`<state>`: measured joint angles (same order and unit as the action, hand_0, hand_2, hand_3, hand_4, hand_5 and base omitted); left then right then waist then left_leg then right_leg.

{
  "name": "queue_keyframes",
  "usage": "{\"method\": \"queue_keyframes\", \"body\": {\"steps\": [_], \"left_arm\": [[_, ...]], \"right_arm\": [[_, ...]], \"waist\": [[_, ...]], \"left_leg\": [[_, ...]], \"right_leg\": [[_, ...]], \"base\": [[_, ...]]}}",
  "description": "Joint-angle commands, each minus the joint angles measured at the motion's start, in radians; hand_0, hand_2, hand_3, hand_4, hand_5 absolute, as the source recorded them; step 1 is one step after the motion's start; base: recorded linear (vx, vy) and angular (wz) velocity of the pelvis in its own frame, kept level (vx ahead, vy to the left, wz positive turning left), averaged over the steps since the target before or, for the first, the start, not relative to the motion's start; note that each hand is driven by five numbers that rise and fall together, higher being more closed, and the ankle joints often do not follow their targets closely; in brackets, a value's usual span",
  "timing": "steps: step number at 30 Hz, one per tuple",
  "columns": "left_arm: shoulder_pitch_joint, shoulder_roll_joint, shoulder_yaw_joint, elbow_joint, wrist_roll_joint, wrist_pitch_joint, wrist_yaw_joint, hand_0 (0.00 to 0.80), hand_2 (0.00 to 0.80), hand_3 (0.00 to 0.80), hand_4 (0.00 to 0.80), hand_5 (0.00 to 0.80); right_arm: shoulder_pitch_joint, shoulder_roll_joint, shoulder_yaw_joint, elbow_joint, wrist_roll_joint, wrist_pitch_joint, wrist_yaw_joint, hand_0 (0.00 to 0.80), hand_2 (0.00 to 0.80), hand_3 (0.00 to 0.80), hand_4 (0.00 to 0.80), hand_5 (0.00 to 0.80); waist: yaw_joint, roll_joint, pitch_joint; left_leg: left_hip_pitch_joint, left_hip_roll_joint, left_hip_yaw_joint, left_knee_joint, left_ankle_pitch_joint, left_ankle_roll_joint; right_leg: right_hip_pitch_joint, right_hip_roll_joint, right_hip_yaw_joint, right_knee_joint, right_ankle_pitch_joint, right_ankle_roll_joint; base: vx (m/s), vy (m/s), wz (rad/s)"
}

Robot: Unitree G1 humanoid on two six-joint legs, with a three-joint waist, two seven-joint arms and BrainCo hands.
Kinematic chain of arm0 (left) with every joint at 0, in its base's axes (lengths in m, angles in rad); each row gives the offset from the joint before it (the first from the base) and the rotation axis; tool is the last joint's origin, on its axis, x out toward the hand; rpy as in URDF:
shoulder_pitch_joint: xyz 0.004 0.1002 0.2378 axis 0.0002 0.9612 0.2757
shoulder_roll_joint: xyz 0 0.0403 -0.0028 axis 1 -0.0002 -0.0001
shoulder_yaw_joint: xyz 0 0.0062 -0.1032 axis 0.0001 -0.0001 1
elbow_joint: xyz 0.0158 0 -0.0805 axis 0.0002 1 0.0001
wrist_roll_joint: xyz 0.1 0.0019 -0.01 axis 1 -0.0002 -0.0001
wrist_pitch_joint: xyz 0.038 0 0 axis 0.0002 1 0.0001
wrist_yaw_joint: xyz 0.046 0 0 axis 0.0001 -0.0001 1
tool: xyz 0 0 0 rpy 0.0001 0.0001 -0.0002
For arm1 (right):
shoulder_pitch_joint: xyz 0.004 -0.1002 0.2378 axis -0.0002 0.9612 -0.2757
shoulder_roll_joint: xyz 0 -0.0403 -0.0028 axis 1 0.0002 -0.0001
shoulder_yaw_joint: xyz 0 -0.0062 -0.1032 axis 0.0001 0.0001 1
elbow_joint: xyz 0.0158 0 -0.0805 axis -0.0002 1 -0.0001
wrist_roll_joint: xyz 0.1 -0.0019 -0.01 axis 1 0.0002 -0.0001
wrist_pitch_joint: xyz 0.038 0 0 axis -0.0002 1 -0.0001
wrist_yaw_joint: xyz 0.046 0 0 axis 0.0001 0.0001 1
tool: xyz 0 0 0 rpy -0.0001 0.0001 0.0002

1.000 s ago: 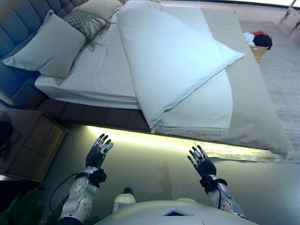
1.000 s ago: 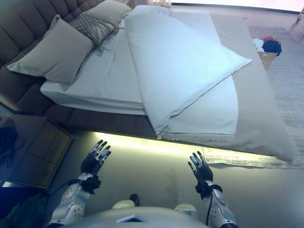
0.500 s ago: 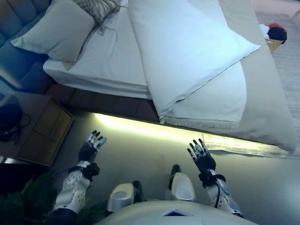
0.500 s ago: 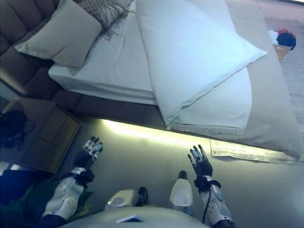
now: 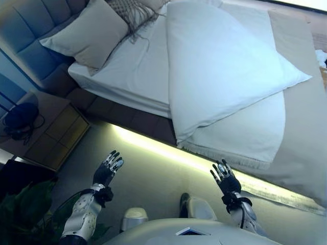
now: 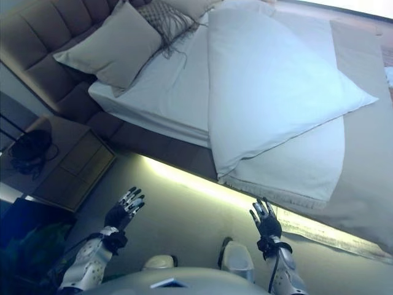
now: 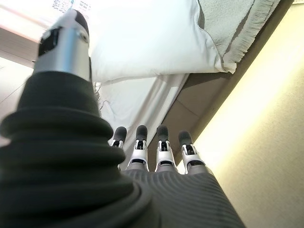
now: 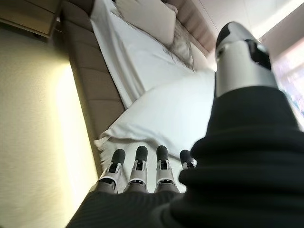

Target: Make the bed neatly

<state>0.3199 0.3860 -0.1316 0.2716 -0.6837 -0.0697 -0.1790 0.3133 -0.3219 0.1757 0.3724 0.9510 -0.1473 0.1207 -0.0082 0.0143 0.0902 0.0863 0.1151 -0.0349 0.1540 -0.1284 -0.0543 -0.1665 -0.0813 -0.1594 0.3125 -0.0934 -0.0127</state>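
Note:
A bed with a white sheet fills the upper part of the eye views. A white duvet lies on it folded back at an angle, one corner over a fringed throw and a beige bedspread. A beige pillow leans at the padded headboard. My left hand and my right hand are both open and empty, raised over the floor short of the bed's near side. The duvet also shows in the right wrist view.
A wooden nightstand with a dark object on top stands left of the bed. A lit strip runs under the bed's near edge. A netted cushion lies by the pillows. A green plant is at lower left.
The camera has shifted, so the bed sits further right and turned in view. Both hands stay open and raised; the left one sits slightly more inward.

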Motion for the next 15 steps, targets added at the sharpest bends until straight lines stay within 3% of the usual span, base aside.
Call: {"method": "queue_keyframes", "body": {"steps": [1, 3, 6, 9, 11, 15], "left_arm": [[-0.050, 0.024, 0.008, 0.000, -0.005, -0.072, -0.025, 0.000, 0.000, 0.000, 0.000, 0.000], [-0.062, 0.010, -0.010, 0.010, -0.008, -0.088, -0.022, 0.000, 0.000, 0.000, 0.000, 0.000], [-0.067, 0.002, -0.031, -0.005, 0.000, -0.084, -0.012, 0.000, 0.000, 0.000, 0.000, 0.000], [-0.083, 0.002, -0.050, 0.003, 0.002, -0.089, -0.001, 0.000, 0.000, 0.000, 0.000, 0.000], [-0.091, 0.003, -0.050, 0.011, 0.000, -0.076, 0.008, 0.000, 0.000, 0.000, 0.000, 0.000], [-0.094, -0.011, -0.054, 0.035, 0.020, -0.078, 0.019, 0.000, 0.000, 0.000, 0.000, 0.000]], "right_arm": [[-0.020, -0.016, 0.020, -0.065, 0.039, -0.040, 0.016, 0.000, 0.000, 0.000, 0.000, 0.000], [-0.032, -0.030, 0.027, -0.056, 0.038, -0.042, 0.023, 0.000, 0.000, 0.000, 0.000, 0.000], [-0.046, -0.039, 0.027, -0.050, 0.040, -0.047, 0.012, 0.000, 0.000, 0.000, 0.000, 0.000], [-0.049, -0.041, 0.029, -0.062, 0.061, -0.049, 0.011, 0.000, 0.000, 0.000, 0.000, 0.000], [-0.041, -0.044, 0.027, -0.082, 0.059, -0.043, -0.006, 0.000, 0.000, 0.000, 0.000, 0.000], [-0.032, -0.056, 0.040, -0.108, 0.084, -0.048, -0.015, 0.000, 0.000, 0.000, 0.000, 0.000]], "waist": [[-0.013, -0.037, -0.022], [-0.012, -0.039, -0.022], [0.000, -0.049, -0.005], [0.019, -0.042, 0.009], [0.029, -0.027, 0.019], [0.078, 0.006, 0.036]], "left_leg": [[0.012, -0.035, -0.026, 0.255, 0.162, 0.026], [-0.025, -0.051, -0.025, 0.349, 0.198, 0.027], [-0.136, -0.035, 0.002, 0.424, 0.238, 0.036], [-0.158, -0.030, -0.020, 0.245, 0.251, 0.037], [-0.185, -0.014, -0.035, 0.140, 0.321, 0.008], [-0.273, -0.021, -0.085, -0.109, 0.439, -0.039]], "right_leg": [[0.027, -0.047, 0.055, -0.193, 0.167, 0.077], [0.043, -0.028, 0.047, -0.190, 0.136, 0.050], [0.070, -0.002, 0.036, -0.182, 0.108, 0.020], [0.094, 0.024, 0.035, -0.169, 0.077, 0.025], [0.125, 0.041, 0.038, -0.171, 0.053, 0.027], [0.221, 0.057, 0.049, -0.199, 0.018, 0.042]], "base": [[0.215, -0.200, -0.06], [0.176, -0.181, 0.00], [0.141, -0.157, 0.11], [0.142, -0.023, 0.01], [0.166, 0.039, 0.00], [0.278, 0.072, 0.07]]}}
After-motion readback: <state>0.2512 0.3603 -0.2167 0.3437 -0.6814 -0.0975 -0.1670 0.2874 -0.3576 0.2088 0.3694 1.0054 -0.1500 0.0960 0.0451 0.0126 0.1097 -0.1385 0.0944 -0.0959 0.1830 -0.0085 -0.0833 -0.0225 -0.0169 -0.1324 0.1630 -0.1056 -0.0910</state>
